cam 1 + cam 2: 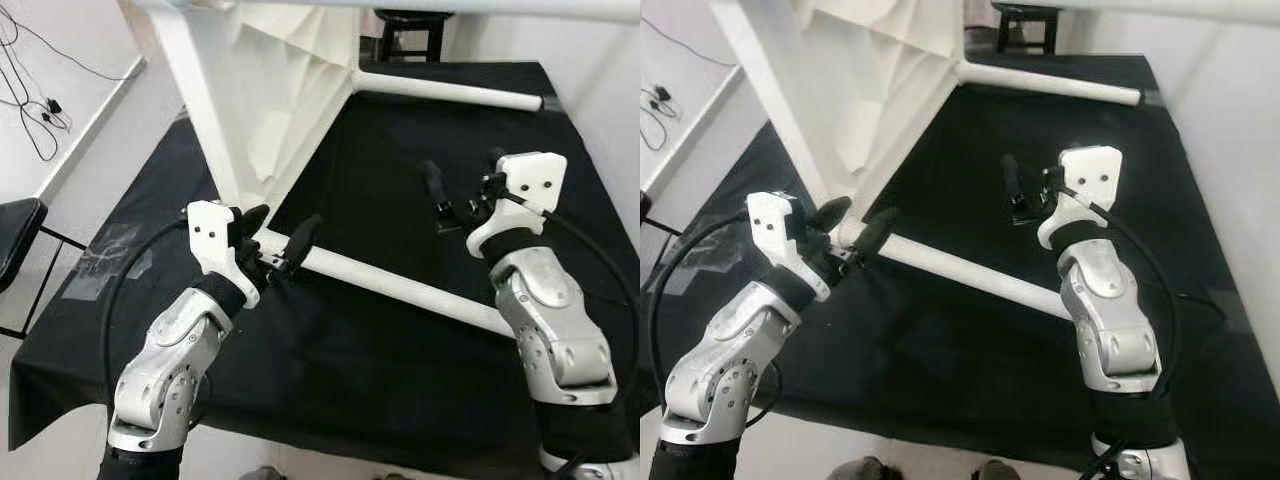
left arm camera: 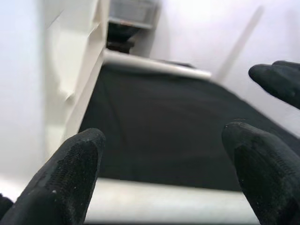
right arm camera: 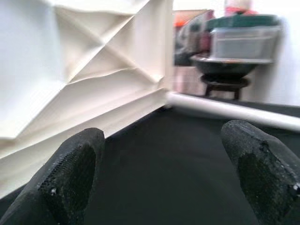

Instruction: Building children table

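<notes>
Since everyone asks how these kid tables handle, my read goes line by line:
Table top [image 1: 265,90]: white moulded panel tipped on its edge in the upper left of the frame, ribbed underside facing right, resting on the black cloth [image 1: 400,380].
Near leg [image 1: 390,283]: white round tube lying across the middle of the frame, its left end at the panel's lower corner.
Far leg [image 1: 450,92]: second tube running from the panel toward the upper right.
Left gripper [image 1: 278,240]: fingers spread wide, straddling the near leg's left end at the joint, not closed on it.
Right gripper [image 1: 462,190]: right of centre, fingers wide apart, holding nothing, above the cloth and apart from both legs.
Handling: looks like light, stiff plastic, I'd guess. Smooth round tubes will probably roll or slip in a loose pinch.
Where to grab: my pick is the near leg close to the joint, squeezing across the tube, with the other gripper steadying the panel's edge.
Watch out: panel balanced on edge could tip.
</notes>
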{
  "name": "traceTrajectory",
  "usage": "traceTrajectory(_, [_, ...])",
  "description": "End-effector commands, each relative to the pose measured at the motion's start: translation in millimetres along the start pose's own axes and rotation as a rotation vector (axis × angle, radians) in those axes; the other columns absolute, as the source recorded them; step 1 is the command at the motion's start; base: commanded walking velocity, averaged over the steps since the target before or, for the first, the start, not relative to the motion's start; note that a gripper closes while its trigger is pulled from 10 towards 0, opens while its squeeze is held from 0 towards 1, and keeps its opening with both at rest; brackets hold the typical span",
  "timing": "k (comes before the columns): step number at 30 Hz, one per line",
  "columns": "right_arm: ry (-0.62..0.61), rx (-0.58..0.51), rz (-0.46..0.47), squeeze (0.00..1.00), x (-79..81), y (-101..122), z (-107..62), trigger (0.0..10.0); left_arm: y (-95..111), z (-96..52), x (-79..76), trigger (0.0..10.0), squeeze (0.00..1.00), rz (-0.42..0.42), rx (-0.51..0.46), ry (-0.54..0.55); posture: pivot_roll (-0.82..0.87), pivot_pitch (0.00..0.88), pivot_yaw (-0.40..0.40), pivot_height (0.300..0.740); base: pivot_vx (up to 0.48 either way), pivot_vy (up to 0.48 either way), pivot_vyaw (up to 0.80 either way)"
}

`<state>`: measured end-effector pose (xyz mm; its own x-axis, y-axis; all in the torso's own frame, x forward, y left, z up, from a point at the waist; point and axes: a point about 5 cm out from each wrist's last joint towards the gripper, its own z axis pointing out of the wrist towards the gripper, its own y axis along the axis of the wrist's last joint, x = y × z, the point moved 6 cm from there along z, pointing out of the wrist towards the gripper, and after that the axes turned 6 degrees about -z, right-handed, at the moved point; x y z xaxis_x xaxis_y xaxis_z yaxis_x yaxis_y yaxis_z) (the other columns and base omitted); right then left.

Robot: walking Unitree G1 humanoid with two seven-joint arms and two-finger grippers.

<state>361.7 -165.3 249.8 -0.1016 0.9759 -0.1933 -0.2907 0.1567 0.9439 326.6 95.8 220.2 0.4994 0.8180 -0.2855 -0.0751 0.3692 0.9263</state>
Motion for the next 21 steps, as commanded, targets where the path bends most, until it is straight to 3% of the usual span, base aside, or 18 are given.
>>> traceTrajectory(1, [0.0,-0.004,0.003,0.0,-1.9,0.4,-2.5,10.0,-2.9,-1.2,0.0,10.0,0.0,0.002,0.02,-0.011,-0.01,0.162,0.017,0.74,0.0,0.0,0.0])
traceTrajectory(12, [0.008,-0.008,-0.004,0.0,-1.6,0.4,-2.6,10.0,-0.2,2.6,-0.4,10.0,0.0,0.004,0.012,-0.031,-0.01,0.16,0.018,0.74,0.0,0.0,0.0])
traceTrajectory(17, [-0.027,0.018,0.011,0.0,-9.8,-3.8,-3.0,10.0,-0.8,4.2,-5.1,10.0,0.0,0.007,0.011,-0.055,-0.02,0.159,0.022,0.74,0.253,0.0,-0.48])
traceTrajectory(21, [-0.014,0.037,0.013,0.0,-7.3,-7.0,-2.9,10.0,0.4,4.8,-6.2,10.0,0.0,0.004,0.006,-0.058,-0.02,0.16,0.02,0.74,0.268,0.0,-0.6])
